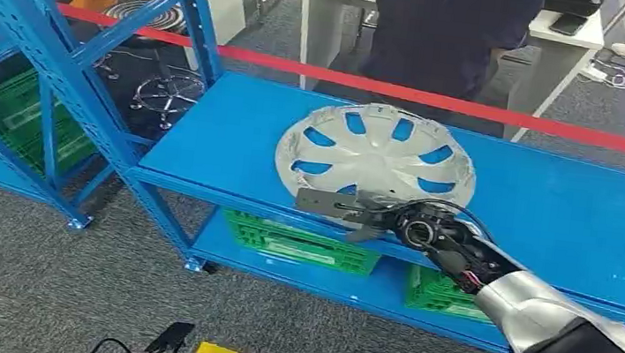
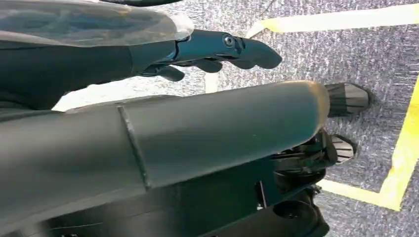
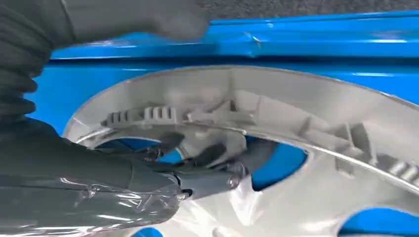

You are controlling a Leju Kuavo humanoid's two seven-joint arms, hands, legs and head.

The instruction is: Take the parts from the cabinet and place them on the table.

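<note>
So my right robot hand (image 1: 375, 217) is at the hubcap (image 1: 376, 160), fingers hooked through a spoke opening at its 6 o'clock rim, not gripping it yet. The hubcap lies flat on the blue counter (image 1: 553, 213). Looks like it's not placed yet; closing the grip is what's next. Left robot hand (image 2: 222, 52) hangs loosely curled, holding nothing.
</note>
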